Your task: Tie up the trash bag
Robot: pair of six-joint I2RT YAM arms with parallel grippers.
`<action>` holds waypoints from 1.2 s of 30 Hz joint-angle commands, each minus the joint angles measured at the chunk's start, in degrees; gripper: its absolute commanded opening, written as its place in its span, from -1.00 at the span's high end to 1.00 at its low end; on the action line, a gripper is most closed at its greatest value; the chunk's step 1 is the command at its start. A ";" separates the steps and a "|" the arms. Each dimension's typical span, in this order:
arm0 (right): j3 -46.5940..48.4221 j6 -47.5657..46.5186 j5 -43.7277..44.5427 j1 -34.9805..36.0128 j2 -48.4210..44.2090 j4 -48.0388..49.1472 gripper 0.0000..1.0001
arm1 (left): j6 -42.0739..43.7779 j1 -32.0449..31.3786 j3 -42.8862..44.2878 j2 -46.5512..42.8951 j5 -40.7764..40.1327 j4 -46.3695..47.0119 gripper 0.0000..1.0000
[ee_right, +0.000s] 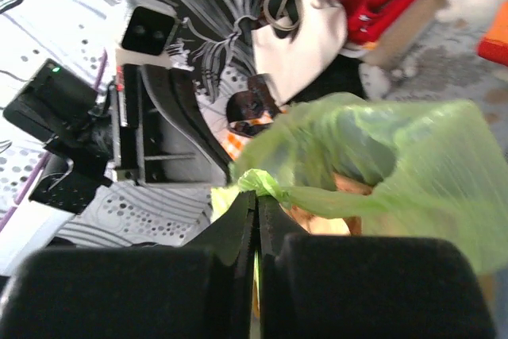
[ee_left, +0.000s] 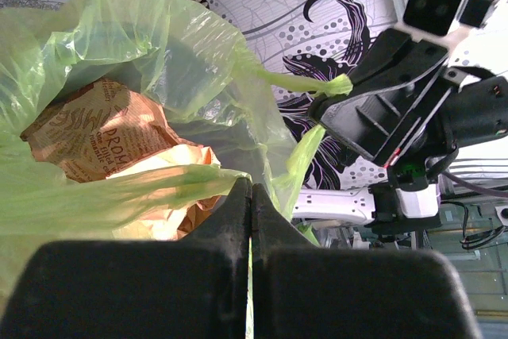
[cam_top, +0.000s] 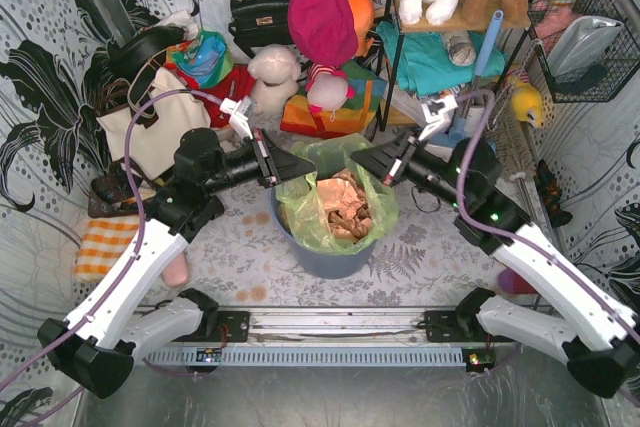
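Note:
The lime-green trash bag (cam_top: 335, 197) sits in the round blue-grey bin (cam_top: 330, 259) at the table's middle, crumpled tan paper (cam_top: 343, 209) showing inside. My left gripper (cam_top: 306, 169) is at the bag's left rim, shut on a green handle strip (ee_left: 119, 188). My right gripper (cam_top: 357, 164) is at the right rim, shut on the other handle strip (ee_right: 317, 194). The two grippers face each other across the bag's open mouth. In the left wrist view the right gripper (ee_left: 329, 106) holds its strip (ee_left: 298, 82) taut.
Behind the bin lie bags, plush toys and cloth: a black handbag (cam_top: 260, 12), a cream tote (cam_top: 160, 122), a white plush (cam_top: 272, 75). A shelf rack (cam_top: 450, 37) stands back right. An orange checked cloth (cam_top: 105, 245) lies at left.

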 commanded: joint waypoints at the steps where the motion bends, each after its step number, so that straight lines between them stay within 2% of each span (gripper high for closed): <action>1: 5.27 0.71 -11.71 0.39 6.75 14.86 1.00 | -0.27 0.20 2.27 0.41 1.68 4.06 1.00; 8: 5.86 3.54 -13.72 0.45 12.28 21.54 1.00 | -1.61 0.20 2.74 0.71 2.69 6.08 1.00; 14: 4.35 2.48 -4.40 0.45 10.53 18.85 1.00 | -0.85 0.18 6.40 1.02 1.83 4.41 1.00; 20: 4.12 1.02 4.67 0.45 8.75 14.28 1.00 | 6.54 0.18 13.43 1.52 -8.65 -8.50 1.00; 23: 3.87 0.81 11.39 0.38 9.21 8.33 1.00 | 8.35 0.18 14.25 2.58 -15.21 -14.41 1.00; 27: 3.28 0.26 17.18 0.21 11.01 6.99 1.00 | 9.25 0.26 13.94 4.42 -22.91 -18.96 1.00; 32: 5.36 0.35 17.99 -2.19 16.16 7.82 1.00 | 11.61 0.48 14.93 7.06 -33.55 -22.37 1.00; 36: 6.47 2.30 14.78 -6.27 21.09 10.13 1.00 | 13.73 2.09 16.40 10.10 -36.90 -22.10 1.00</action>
